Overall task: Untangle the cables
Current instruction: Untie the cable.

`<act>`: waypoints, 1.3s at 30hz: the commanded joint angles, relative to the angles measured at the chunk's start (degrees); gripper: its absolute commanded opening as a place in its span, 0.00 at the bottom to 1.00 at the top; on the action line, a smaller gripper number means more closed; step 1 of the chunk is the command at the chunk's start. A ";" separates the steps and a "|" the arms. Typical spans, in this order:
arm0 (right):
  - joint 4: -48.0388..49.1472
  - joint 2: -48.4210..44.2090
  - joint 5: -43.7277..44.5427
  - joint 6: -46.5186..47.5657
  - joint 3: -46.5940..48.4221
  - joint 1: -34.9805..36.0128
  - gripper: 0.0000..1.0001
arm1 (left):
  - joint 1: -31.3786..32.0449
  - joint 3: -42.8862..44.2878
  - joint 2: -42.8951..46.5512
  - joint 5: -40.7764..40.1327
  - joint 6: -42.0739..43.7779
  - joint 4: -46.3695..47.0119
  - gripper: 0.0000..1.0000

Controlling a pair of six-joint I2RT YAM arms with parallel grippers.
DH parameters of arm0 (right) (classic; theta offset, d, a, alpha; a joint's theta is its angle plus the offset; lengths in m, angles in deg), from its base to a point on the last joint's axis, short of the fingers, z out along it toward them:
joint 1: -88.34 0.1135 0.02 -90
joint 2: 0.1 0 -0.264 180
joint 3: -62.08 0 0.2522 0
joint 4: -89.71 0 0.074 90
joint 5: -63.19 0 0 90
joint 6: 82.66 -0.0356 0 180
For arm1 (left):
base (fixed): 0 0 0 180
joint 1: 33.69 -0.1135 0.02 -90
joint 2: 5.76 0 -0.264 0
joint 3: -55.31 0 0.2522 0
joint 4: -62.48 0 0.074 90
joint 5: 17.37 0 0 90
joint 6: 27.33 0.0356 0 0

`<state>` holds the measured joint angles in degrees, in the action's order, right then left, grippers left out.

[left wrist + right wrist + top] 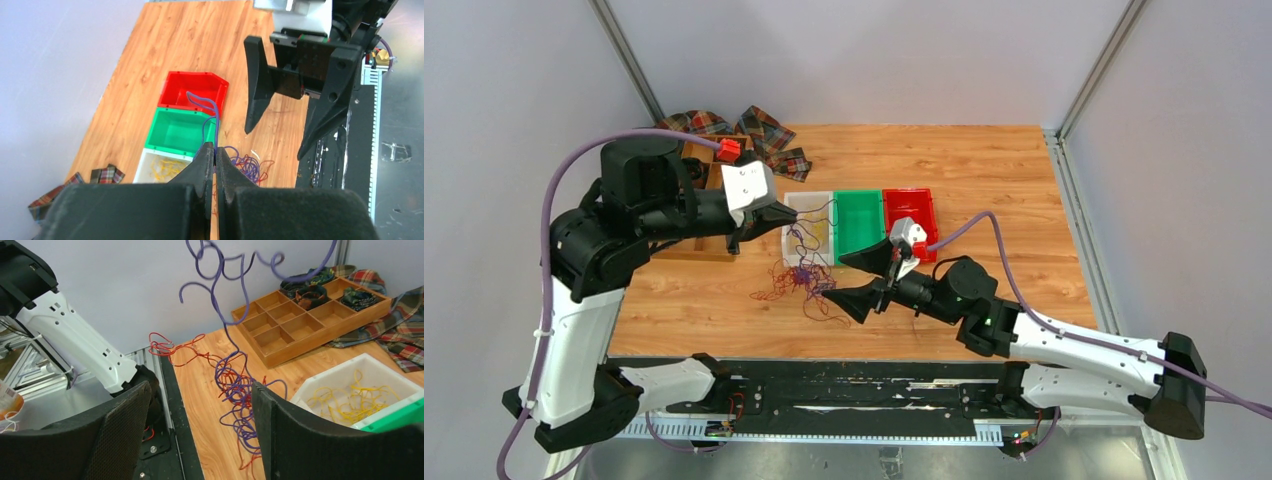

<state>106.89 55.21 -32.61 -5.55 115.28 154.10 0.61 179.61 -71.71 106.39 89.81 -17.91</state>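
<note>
Three bins sat touching in a row on the wooden surface (984,170): a white bin (810,194), a green bin (858,222) and a red bin (911,208). Over by the far left corner was a wooden divider tray (280,356) with dark rolls (310,292) in its back compartments. Plaid cloth scraps (764,130) lay around it.

L hand (215,150) pinching purple cable (217,117), R hand (274,144) spread

Robotics lab (grey-walled cell (874,50), alu. posts (629,60)).
</note>
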 commanded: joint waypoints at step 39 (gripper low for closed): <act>10.84 30.94 -0.64 -9.53 4.29 -8.53 0.19 | 0.15 31.15 -7.17 -6.11 3.63 4.84 0.00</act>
<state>122.86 88.17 -33.05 -17.59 120.00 146.14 0.61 208.26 -79.12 104.42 90.01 -17.82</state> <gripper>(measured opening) 0.183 0.018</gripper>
